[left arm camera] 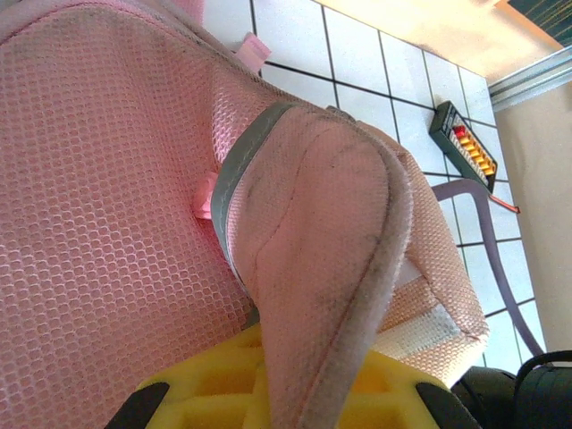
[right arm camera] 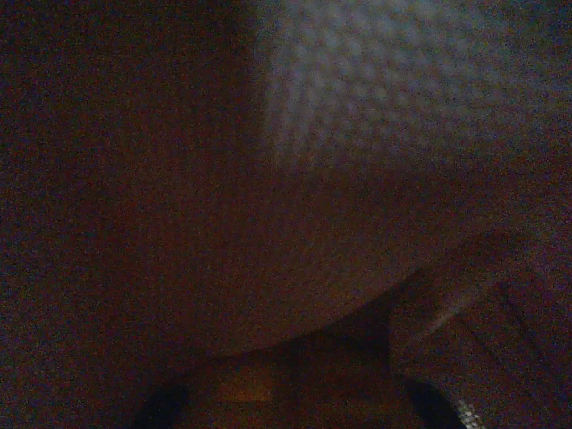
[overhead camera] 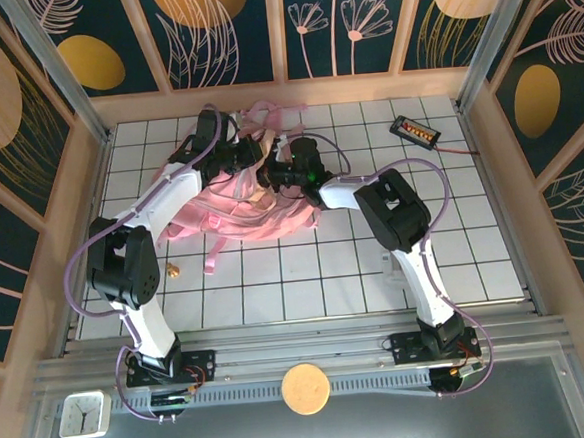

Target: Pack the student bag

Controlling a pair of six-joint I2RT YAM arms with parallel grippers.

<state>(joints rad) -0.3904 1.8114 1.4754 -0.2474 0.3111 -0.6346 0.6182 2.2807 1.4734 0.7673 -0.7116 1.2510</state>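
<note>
the student bag [overhead camera: 233, 205] lies slumped at the far middle of the tiled desk [overhead camera: 276, 280], with both arms reaching in over it. the left end effector [left arm camera: 286, 398] is closed almost tight on an edge of the bag's cloth, probably to lift or steady the bag for packing. the right end effector [right arm camera: 295, 398] is closed too, pushed somewhere dark against pink cloth; whether it holds anything i cannot tell. the bag's opening is hidden under the arms.
</note>
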